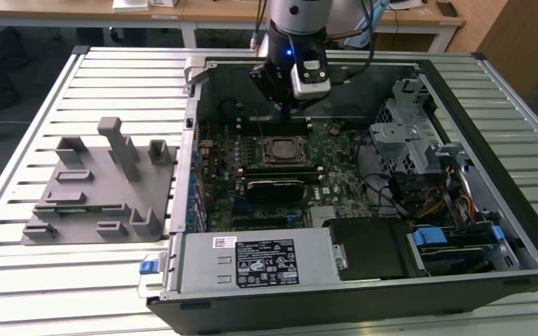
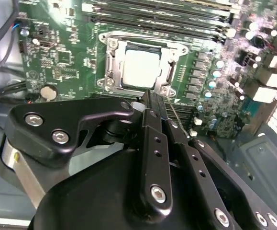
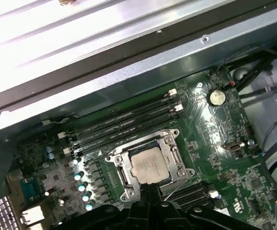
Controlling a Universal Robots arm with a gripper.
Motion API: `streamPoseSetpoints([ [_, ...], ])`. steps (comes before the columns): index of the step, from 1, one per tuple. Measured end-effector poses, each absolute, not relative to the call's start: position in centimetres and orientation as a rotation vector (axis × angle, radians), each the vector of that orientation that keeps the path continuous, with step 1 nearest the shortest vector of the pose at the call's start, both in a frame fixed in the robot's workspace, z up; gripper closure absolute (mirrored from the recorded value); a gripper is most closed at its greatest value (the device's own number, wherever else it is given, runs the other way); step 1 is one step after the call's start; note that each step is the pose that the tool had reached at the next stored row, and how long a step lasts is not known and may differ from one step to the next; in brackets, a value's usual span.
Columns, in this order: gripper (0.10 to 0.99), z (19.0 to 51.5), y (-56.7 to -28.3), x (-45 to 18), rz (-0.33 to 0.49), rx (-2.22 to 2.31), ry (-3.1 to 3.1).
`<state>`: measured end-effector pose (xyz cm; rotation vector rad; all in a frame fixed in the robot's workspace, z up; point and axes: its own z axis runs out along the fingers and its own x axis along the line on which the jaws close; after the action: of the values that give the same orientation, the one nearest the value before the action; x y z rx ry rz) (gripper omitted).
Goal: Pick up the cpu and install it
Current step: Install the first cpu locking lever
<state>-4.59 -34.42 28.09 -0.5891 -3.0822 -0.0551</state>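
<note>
Already the cpu [image 3: 150, 165] sits inside its socket frame [image 3: 148, 163] at center frame; the gripper [image 2: 152, 103] hovers just beside it, jaws seemingly together, empty.

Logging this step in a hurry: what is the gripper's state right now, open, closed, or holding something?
Gripper: fingers pressed together, shut and holding nothing; the cpu sits in the socket frame beyond its tips.
</note>
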Motion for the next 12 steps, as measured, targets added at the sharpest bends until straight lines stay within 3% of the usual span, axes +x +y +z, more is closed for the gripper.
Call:
streamPoseSetpoints([
  [12, 0.98, 28.04, -34.42, -4.59, -0.061, -0.291, -3.135],
])
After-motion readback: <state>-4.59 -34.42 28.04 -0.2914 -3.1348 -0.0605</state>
